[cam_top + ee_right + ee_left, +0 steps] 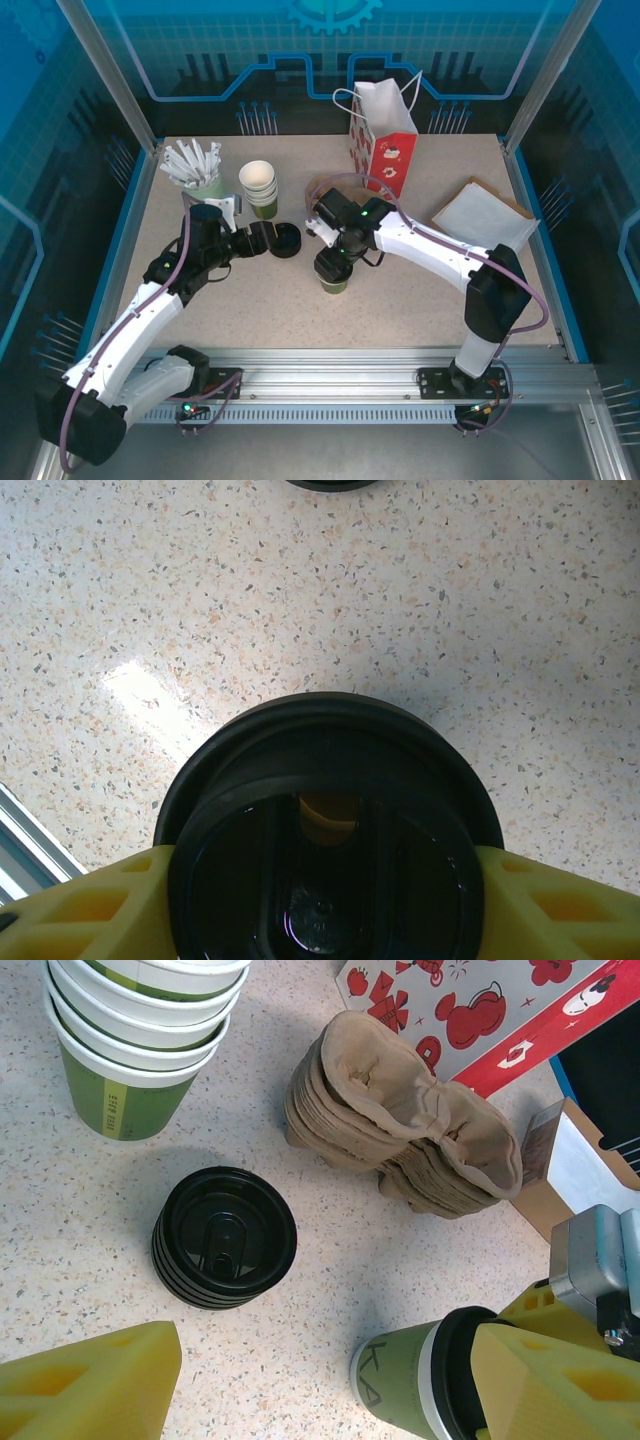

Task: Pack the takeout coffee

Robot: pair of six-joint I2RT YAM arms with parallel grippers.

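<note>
Table: pale speckled stone-look table (420, 300), hard, flat and faintly glossy, walled by blue printed panels.
Takeout coffee: the takeout coffee (395, 1380) sits mid-table just ahead of the arms. It appears to stand on the surface, though I cannot tell whether the base is lifted a touch.
Cup body: matte olive-green paper, tapered, with a cream band at the rim.
Lid: round black plastic lid (325, 820), shiny, with a raised rim and a sip slot.
Handling, as a judgement: light and thin-walled, so it would dent under a hard squeeze. The slick lid could pop off, and any liquid inside would slosh if tipped, so keep it upright.
Where to hold, as a judgement: at the stiff rim under the lid, or lower on the paper wall with gentle pressure.
Right tool: the right tool (325, 880) reaches down from above, its yellow fingers pressed to opposite sides of the lid rim, clamped on the coffee.
Left tool: the left tool (325, 1360) has its fingers apart and holds nothing, near the coffee.
Lid pile: the pile of bare black lids (225, 1237) is neatly nested just beside the coffee.
Cup stack: the stack of lidless cups (140, 1050) stands near the lid pile, green outside with cream rims.
Carriers: the stacked pulp carriers (400, 1110) are tan, fibrous and lumpy.
Bag: the paper bag (385, 140) stands open at the far edge, red and white with cord handles, stiff-sided.
</note>
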